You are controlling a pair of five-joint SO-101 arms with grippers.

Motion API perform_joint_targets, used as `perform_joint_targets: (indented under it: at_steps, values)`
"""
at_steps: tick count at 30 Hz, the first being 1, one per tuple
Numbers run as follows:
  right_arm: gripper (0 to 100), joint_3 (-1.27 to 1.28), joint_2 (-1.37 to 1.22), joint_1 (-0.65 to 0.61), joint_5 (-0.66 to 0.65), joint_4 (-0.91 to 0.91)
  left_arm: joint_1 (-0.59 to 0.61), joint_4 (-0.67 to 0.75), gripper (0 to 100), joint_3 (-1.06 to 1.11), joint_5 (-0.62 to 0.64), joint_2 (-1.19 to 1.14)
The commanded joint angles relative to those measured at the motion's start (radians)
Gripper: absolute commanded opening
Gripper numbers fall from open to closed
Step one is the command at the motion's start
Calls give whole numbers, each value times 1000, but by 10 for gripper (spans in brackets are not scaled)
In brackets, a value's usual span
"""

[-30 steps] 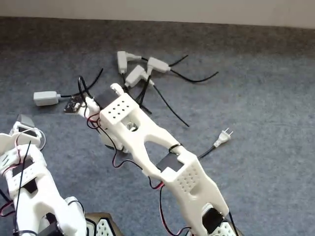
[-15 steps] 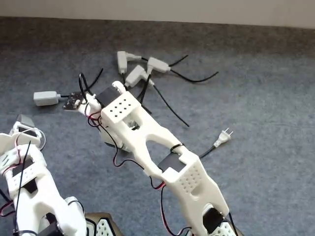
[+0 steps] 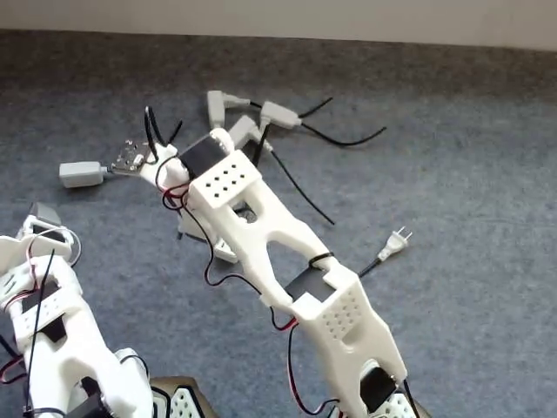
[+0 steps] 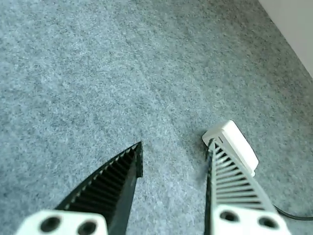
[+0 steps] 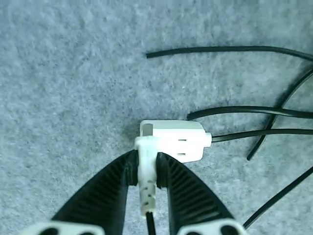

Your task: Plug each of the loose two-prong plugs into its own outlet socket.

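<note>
Progress: early. Right gripper point(image 5: 146, 159) clamped on white two-prong plug point(image 5: 146, 171). Plug nose held above end of white outlet socket with black lead point(image 5: 176, 137). Prongs hidden, not yet seated. Second white plug on black cord point(image 3: 396, 241) lies loose on grey carpeted desk point(image 3: 470, 174), well apart from spare white sockets point(image 3: 278, 114). Left gripper point(image 4: 173, 147) wide, empty, beside white socket block point(image 4: 234, 144). Stray black cables point(image 5: 230, 49) near socket: snag risk.

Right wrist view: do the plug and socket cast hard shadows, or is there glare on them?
Right wrist view: light is soft and even; the socket casts only a faint shadow on the carpet; the plug in the gripper shows no glare.
</note>
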State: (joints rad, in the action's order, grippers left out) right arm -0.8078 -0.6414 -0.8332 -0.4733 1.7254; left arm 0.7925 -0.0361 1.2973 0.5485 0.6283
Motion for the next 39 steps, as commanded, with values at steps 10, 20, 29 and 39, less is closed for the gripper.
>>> perform_joint_targets:
  at_steps: [10,20,29,39]
  values:
    - [12,-38,70,90,-23,39,-13,8,220,-5,-2,7]
    - [12,99,71,90,-26,35,-13,9,220,-7,-2,4]
    - [12,67,68,56,-55,35,-13,9,222,16,-3,8]
    - [12,68,67,48,-55,21,-13,9,222,18,-3,8]
